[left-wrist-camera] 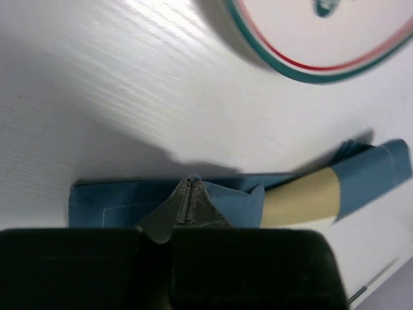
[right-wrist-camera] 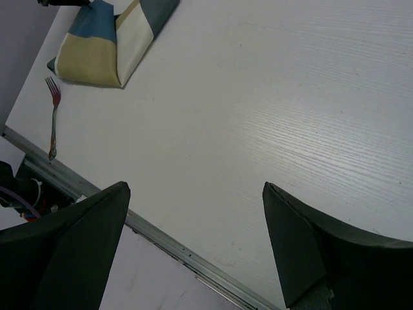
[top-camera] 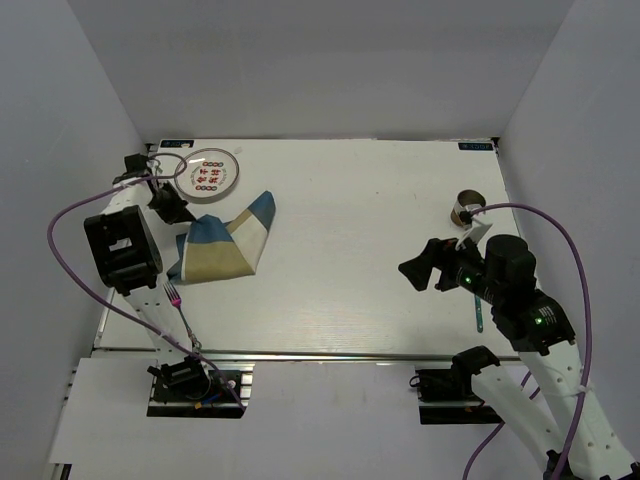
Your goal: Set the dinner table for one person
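Left gripper (left-wrist-camera: 188,197) is pinched shut on the cloth (left-wrist-camera: 110,201) edge, near the plate (top-camera: 210,173) at the far-left corner of the table (top-camera: 370,220). I'd lift slightly and drag toward centre so it spreads flat, not bunched. Right gripper (right-wrist-camera: 195,188) is open, empty.

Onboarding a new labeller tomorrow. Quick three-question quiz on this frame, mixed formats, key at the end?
1. True or false: the left pincer is shut on the blue edge of the placemat.
2. Fill in: the right pincer stands ___, holding nothing.
3. The fork lies: A) under the placemat; B) on the dinner table beside the placemat; C) in the right pincer.
Key: 1 true; 2 open; 3 B.
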Controlling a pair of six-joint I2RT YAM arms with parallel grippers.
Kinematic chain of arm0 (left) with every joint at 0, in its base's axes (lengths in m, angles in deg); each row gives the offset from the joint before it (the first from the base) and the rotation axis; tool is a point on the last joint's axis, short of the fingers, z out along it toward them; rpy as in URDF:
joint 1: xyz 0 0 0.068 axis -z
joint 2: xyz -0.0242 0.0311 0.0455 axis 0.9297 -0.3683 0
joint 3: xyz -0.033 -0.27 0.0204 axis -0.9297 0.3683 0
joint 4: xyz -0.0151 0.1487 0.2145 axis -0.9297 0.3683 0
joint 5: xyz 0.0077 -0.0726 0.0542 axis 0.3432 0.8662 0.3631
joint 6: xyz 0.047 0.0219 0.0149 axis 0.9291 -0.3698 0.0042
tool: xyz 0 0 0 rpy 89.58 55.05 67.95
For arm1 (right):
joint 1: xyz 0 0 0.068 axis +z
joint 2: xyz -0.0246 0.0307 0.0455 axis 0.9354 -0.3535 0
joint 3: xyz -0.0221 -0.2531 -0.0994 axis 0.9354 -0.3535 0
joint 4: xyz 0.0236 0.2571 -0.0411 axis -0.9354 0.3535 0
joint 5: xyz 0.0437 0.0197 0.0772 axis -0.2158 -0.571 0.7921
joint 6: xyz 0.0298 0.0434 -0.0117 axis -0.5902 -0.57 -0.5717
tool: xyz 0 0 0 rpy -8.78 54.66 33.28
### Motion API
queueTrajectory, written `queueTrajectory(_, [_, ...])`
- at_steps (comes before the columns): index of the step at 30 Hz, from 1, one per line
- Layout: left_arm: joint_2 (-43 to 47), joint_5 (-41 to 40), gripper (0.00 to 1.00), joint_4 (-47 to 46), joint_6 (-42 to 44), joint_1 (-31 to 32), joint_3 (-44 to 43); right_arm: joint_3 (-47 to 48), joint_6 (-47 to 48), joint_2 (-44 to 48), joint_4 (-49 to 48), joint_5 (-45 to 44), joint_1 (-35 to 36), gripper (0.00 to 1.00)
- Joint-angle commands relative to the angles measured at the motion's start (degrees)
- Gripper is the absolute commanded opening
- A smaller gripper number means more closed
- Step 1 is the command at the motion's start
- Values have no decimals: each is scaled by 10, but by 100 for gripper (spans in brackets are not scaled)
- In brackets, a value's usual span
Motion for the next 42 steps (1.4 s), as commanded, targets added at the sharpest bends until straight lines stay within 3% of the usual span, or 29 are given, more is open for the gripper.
queueTrajectory(1, [82, 86, 0, -29, 14, -3, 9, 5, 8, -7, -21, 1, -2, 89])
queueTrajectory(5, [107, 161, 0, -51, 4, 15, 20, 4, 3, -11, -26, 1, -1, 89])
queueTrajectory(8, [131, 247, 0, -111, -47, 28, 41, 1, -6, -8, -39, -3, -2, 89])
queueTrajectory(12, [140, 307, 0, -186, -117, 60, 18, -13, -22, -9, -65, -18, -2, 89])
queueTrajectory(16, [111, 370, 0, -247, -185, 105, -91, -29, -48, -34, -84, -54, -2, 89])
queueTrajectory(19, [121, 376, 0, -273, -181, 149, -172, -33, -66, -62, -98, -77, -4, 89])
queueTrajectory(22, [202, 367, 0, -330, -162, 171, -108, -46, -74, -66, -122, -81, -3, 89])
queueTrajectory(26, [342, 314, 0, -399, -146, 189, 170, -52, -65, -72, -132, -92, -3, 89])
queueTrajectory(28, [419, 268, 0, -451, -158, 196, 267, -50, -59, -77, -133, -104, -3, 89])
queueTrajectory(29, [446, 256, 3, -483, -171, 204, 377, -49, -57, -79, -135, -111, -2, 89])
queueTrajectory(30, [504, 224, 12, -516, -182, 210, 435, -52, -54, -81, -139, -113, -2, 89])
queueTrajectory(31, [532, 210, 24, -579, -204, 215, 490, -53, -53, -86, -142, -114, -4, 89])
queueTrajectory(32, [556, 195, 54, -593, -213, 221, 536, -54, -52, -88, -147, -112, -2, 89])
queueTrajectory(33, [605, 168, 65, -591, -216, 221, 603, -55, -53, -95, -150, -108, -3, 89])
queueTrajectory(36, [716, 116, 93, -533, -198, 228, 666, -75, -57, -104, -167, -90, -2, 89])
queueTrajectory(37, [743, 105, 98, -511, -188, 228, 666, -81, -57, -105, -173, -84, -2, 89])
queueTrajectory(42, [818, 70, 98, -361, -155, 228, 592, -101, -43, -158, -222, -22, -2, 89])
